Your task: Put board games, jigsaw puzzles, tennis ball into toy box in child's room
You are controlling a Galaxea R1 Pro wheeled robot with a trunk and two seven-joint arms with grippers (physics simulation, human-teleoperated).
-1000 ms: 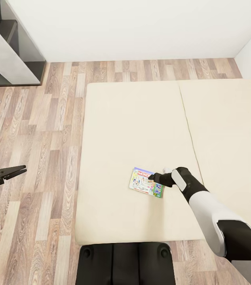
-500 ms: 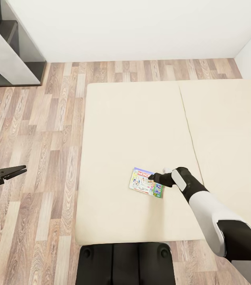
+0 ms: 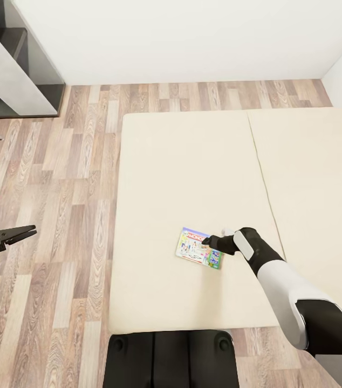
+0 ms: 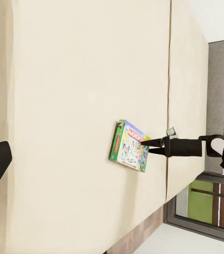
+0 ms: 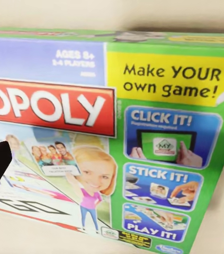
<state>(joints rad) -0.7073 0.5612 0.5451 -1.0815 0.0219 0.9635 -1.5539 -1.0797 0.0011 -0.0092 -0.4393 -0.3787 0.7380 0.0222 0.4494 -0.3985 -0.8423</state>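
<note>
Since the earlier frames the whole head view had slid slightly sideways, the bed edge and shelving alike, so the camera had moved; the box and both arms held their places.

The bed (image 3: pixel 192 161), a beige mattress in two sections, had one board game (image 3: pixel 198 251) held above it by the right gripper, near its near edge. No toy box or table was seen, so by my judgement nothing was yet delivered: this game was already lifted and being carried, and the other toys remained outstanding.

The board game's long axis ran across the robot's front, slightly skewed, its title end toward the far side of the bed and its green-panelled edge toward the right gripper (image 3: pixel 207 241). That gripper sat at the box's right edge, a dark fingertip at each side of the right wrist view, jaws apart and holding the box. The box lid (image 5: pixel 112 132) faced up.

The left gripper (image 3: pixel 28 233) hung over the wood floor (image 3: pixel 57 215), well apart, fingers open.
</note>
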